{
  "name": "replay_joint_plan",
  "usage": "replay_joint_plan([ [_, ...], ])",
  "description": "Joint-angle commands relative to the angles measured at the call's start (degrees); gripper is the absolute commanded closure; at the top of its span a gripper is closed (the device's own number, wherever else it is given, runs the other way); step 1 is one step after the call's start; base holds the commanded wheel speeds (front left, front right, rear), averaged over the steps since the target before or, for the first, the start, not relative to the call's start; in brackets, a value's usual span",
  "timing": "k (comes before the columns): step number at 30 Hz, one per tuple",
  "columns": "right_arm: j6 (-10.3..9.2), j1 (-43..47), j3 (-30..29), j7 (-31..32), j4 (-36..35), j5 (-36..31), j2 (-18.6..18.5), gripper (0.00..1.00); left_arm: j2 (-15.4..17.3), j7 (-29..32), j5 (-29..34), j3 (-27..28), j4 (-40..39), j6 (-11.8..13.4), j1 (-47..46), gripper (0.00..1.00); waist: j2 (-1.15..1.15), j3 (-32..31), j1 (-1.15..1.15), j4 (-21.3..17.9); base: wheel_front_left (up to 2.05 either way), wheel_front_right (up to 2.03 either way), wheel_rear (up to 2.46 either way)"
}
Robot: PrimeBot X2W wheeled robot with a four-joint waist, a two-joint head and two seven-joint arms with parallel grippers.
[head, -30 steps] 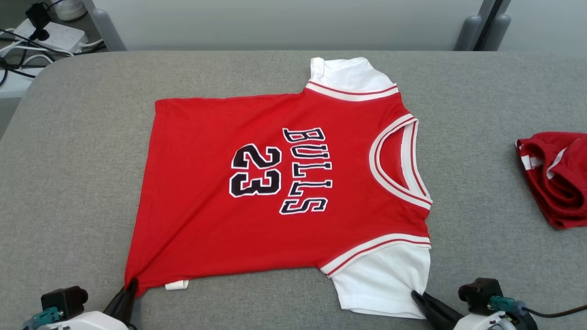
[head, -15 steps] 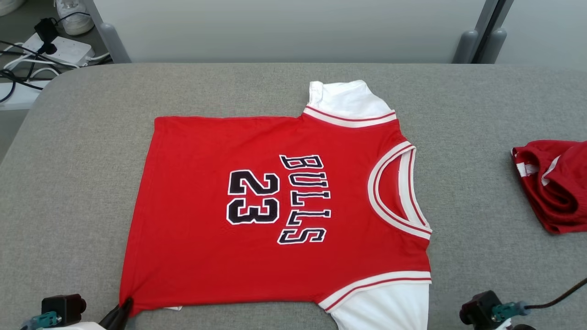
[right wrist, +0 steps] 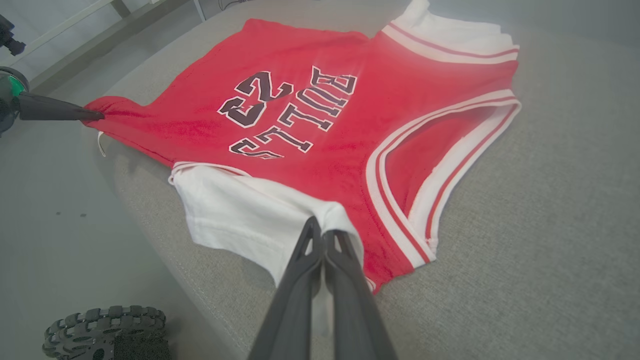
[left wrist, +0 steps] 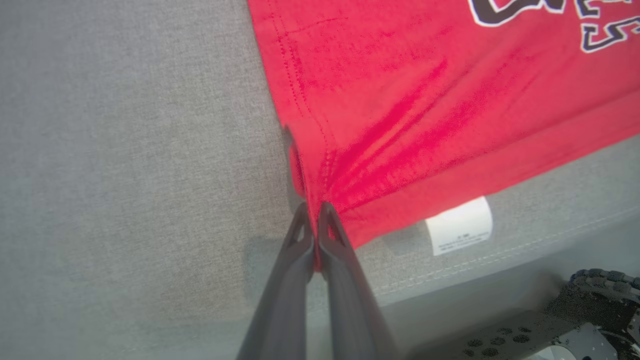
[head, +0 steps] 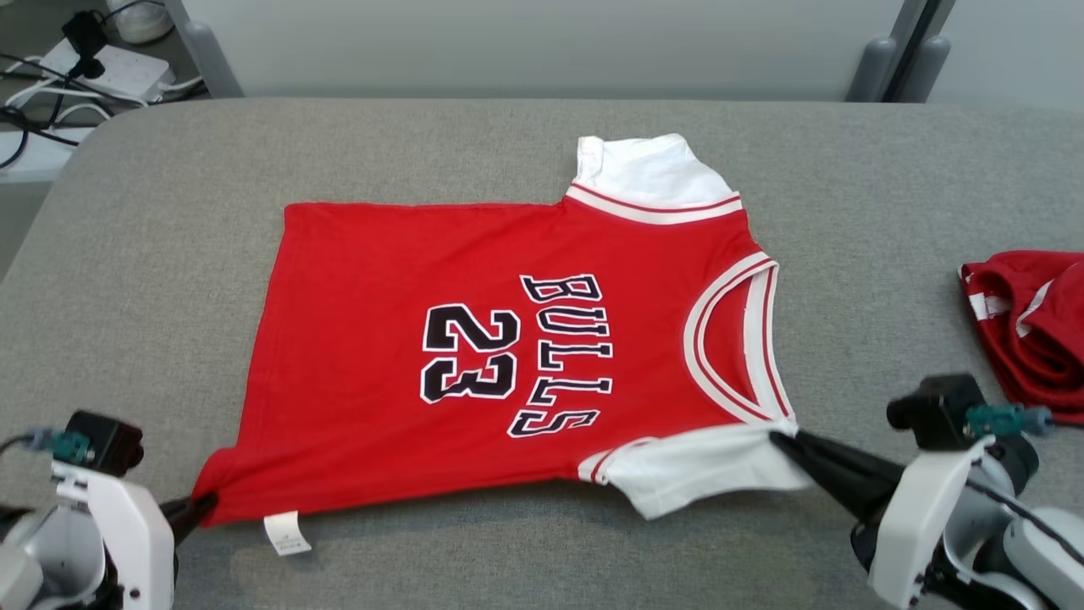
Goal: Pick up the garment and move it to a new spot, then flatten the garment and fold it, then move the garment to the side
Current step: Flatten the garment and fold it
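The left tool [head: 200,507] was clamped on the near hem corner of the red Bulls jersey [head: 474,364], beside its white care label [head: 286,534]. The jersey lay spread face-up in the middle of the grey bench [head: 118,254], collar to the right. The right tool [head: 781,439] was pinched shut on the near white sleeve [head: 694,470]. A crumpled red garment [head: 1029,330] lay far right.

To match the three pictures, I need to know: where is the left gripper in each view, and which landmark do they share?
Head view: left gripper at the lower left, shut on the red hem corner of the jersey.
Left wrist view: bottom centre, pinching that corner.
Right wrist view: left edge, pointing right at it.
Shared landmark: the white label beside that corner.
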Motion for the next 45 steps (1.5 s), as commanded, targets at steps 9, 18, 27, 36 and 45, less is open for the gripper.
replay_joint_plan([
  [9,-0.16,-9.84,-0.63,1.99,4.38,-3.19,2.28,1.00,3.04,11.10,-2.58,-0.94,-3.18,0.01,-14.76,1.00,0.00,4.37,0.00,0.36,0.00,0.00,0.00],
  [18,-0.16,-15.47,1.70,0.46,10.29,-3.56,5.35,1.00,1.00,10.33,-2.30,-4.61,2.09,0.01,-21.68,1.00,0.00,7.16,0.00,-0.65,0.00,0.00,0.00],
  [27,-0.16,-18.36,2.68,-1.85,15.02,-3.98,6.88,1.00,-0.90,8.81,-2.98,-6.78,10.33,0.01,-23.82,1.00,0.00,8.40,0.00,-0.94,0.00,0.00,0.00],
  [36,-0.16,-20.43,3.70,-4.55,19.07,-3.40,8.82,0.96,-3.03,7.05,-5.25,-7.98,15.38,0.01,-26.79,0.90,0.00,8.44,0.00,-0.79,0.00,0.00,0.00],
  [45,-0.16,-21.16,-0.42,-10.76,24.53,-4.94,11.18,0.00,-3.75,-0.70,-6.53,-6.95,17.55,0.01,-28.86,0.00,0.00,8.00,0.00,-0.83,0.00,0.00,0.00],
])
